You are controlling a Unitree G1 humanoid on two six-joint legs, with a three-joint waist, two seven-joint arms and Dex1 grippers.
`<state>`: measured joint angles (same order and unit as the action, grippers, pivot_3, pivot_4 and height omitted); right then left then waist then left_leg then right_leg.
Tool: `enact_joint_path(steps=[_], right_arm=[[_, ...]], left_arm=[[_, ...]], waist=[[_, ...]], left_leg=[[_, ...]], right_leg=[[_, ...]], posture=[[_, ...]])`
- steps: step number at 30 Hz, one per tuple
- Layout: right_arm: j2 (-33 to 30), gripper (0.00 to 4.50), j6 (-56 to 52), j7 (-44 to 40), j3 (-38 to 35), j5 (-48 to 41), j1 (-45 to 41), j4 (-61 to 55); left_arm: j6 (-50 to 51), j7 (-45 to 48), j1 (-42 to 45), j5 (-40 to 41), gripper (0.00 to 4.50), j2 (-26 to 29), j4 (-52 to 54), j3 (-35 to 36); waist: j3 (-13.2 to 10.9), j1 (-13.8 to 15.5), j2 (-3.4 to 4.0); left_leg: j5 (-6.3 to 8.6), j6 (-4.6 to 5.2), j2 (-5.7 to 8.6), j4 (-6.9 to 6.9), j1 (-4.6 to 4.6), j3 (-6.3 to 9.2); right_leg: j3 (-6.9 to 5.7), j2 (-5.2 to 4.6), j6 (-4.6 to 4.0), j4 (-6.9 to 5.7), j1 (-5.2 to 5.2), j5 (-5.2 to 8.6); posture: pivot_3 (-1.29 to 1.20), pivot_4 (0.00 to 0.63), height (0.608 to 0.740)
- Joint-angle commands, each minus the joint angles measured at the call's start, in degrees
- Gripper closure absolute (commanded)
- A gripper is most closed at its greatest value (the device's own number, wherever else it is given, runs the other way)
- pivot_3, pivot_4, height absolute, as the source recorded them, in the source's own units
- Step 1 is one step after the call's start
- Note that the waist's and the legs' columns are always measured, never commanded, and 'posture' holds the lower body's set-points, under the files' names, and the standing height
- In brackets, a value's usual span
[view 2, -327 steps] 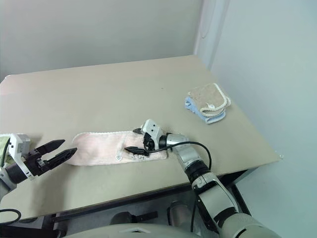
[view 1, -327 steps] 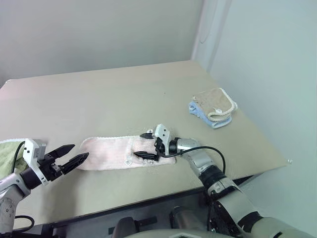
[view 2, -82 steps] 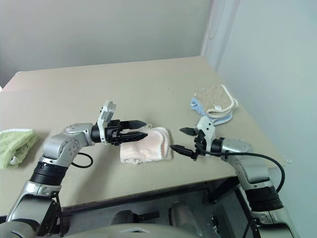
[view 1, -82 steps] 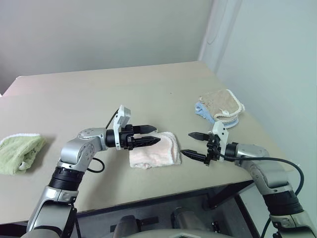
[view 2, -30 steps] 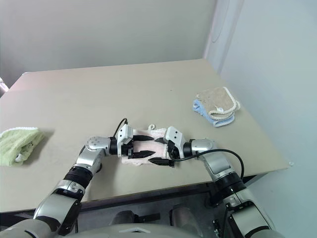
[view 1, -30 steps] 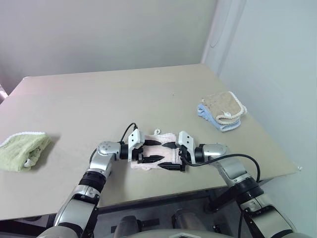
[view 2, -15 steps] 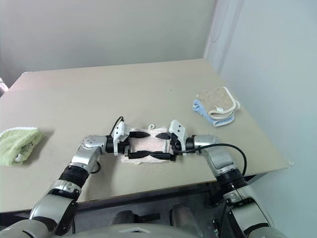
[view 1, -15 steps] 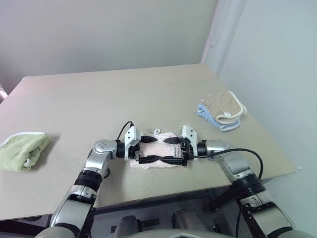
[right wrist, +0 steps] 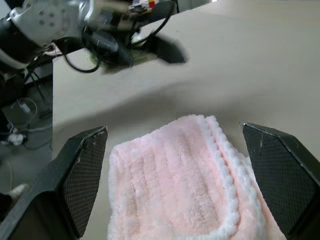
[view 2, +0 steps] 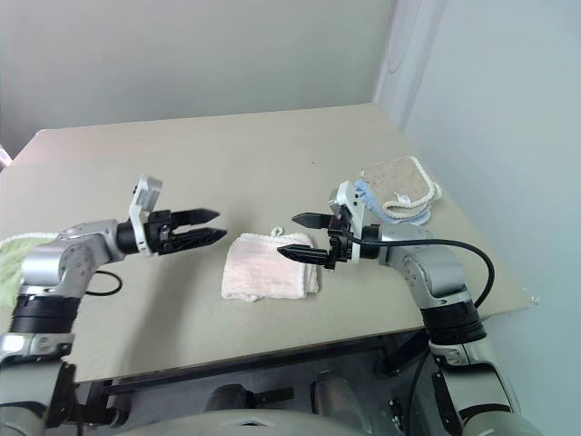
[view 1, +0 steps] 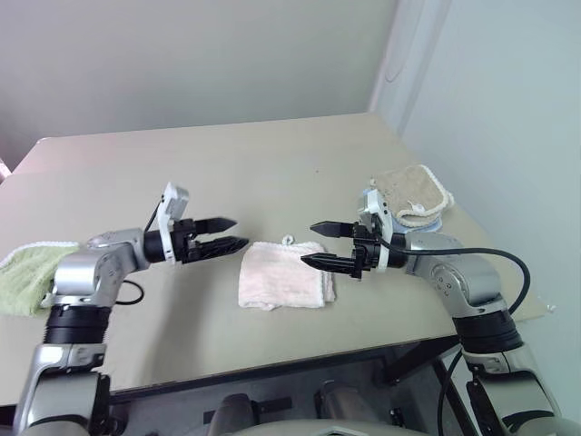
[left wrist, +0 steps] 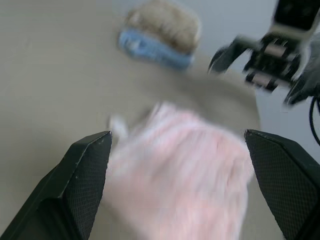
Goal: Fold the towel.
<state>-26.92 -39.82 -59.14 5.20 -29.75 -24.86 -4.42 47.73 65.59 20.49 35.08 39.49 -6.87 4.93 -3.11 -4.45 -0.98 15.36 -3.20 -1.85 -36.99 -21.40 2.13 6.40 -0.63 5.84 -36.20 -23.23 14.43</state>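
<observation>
Since half a second ago I have pulled both end effectors away: left end effector (view 1: 227, 233) and right end effector (view 1: 318, 245) hang spread and empty. The towel (view 1: 283, 285) lies folded between them on the surface (view 1: 272, 173); folding looks finished.

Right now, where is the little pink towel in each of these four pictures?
Left eye view: pink towel folded on the table, between the two grippers.
Right eye view: same spot, near the front edge.
Left wrist view: blurred, between the fingers.
Right wrist view: close up.
Shared landmark: the tan and blue towels.
</observation>
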Motion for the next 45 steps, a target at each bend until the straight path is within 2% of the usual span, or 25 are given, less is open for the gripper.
enact_joint_path(steps=[1,13,18,27,31,37,42,45], right_arm=[[-0.47,0.0,-2.19,1.2,-1.25,-1.49,-1.15,-0.58],[-1.54,0.0,-9.6,1.79,-0.21,-2.06,-3.86,2.7],[-1.42,0.0,-11.93,2.54,-0.6,-2.37,-4.35,3.12],[-1.33,0.0,-11.69,4.67,-0.99,-1.92,-3.27,2.33],[-1.57,0.0,-12.38,5.57,-1.45,-2.47,-2.32,1.56],[-1.3,0.0,-13.7,7.55,-2.46,-3.69,-1.4,0.46],[-1.41,0.0,-13.81,8.4,-2.81,-3.94,-1.39,0.13],[-1.55,0.0,-13.55,8.73,-2.68,-3.87,-1.41,0.13]], left_arm=[[7.69,-2.73,-0.85,4.76,0.01,1.03,4.64,3.19],[27.21,-12.46,-4.71,13.78,0.01,-0.45,5.47,9.17],[31.19,-14.92,-5.25,15.17,0.01,-1.67,3.78,9.88],[29.81,-13.22,-5.17,14.06,0.01,-2.21,3.39,3.83],[33.85,-13.79,-3.46,14.45,0.01,-2.37,-1.02,2.81],[37.05,-15.99,0.0,14.53,0.01,-7.51,-6.03,2.86],[38.76,-18.7,1.73,14.67,0.01,-13.64,-6.1,2.73],[39.33,-19.88,2.49,14.63,0.01,-15.5,-6.12,3.35]], waist=[[-0.05,0.26,-0.08],[-0.08,0.22,-0.06],[-0.08,0.22,-0.06],[-0.08,0.23,-0.05],[-0.08,0.28,-0.05],[-0.05,0.44,0.07],[-0.03,0.86,0.09],[-0.03,1.0,0.09]], left_leg=[[0.0,0.0,0.0,0.0,-0.02,0.0],[0.0,-0.01,0.0,0.01,-0.02,-0.01],[0.0,-0.01,0.0,0.02,-0.02,0.0],[0.01,-0.02,0.01,0.01,-0.01,-0.01],[0.01,-0.02,0.01,0.01,-0.01,0.0],[0.01,-0.02,0.04,-0.01,0.01,-0.01],[0.0,-0.02,0.09,-0.08,0.01,0.02],[0.0,-0.02,0.15,-0.1,-0.01,0.02]], right_leg=[[0.0,0.0,0.0,0.0,-0.01,0.0],[-0.01,-0.01,-0.01,0.02,-0.04,0.0],[-0.01,-0.01,-0.01,0.03,-0.05,0.0],[-0.01,-0.01,-0.02,0.03,-0.05,0.0],[-0.01,-0.01,-0.02,0.03,-0.05,0.0],[-0.01,-0.03,-0.02,0.04,0.0,0.0],[-0.01,-0.07,-0.01,0.07,0.11,-0.01],[0.0,-0.11,-0.01,0.15,0.15,-0.01]], posture=[[0.0,0.0,0.74],[0.0,0.0,0.74],[0.0,0.0,0.74],[0.0,0.0,0.74],[0.0,0.0,0.74],[0.0,0.0,0.74],[0.0,0.0,0.74],[0.0,0.0,0.74]])
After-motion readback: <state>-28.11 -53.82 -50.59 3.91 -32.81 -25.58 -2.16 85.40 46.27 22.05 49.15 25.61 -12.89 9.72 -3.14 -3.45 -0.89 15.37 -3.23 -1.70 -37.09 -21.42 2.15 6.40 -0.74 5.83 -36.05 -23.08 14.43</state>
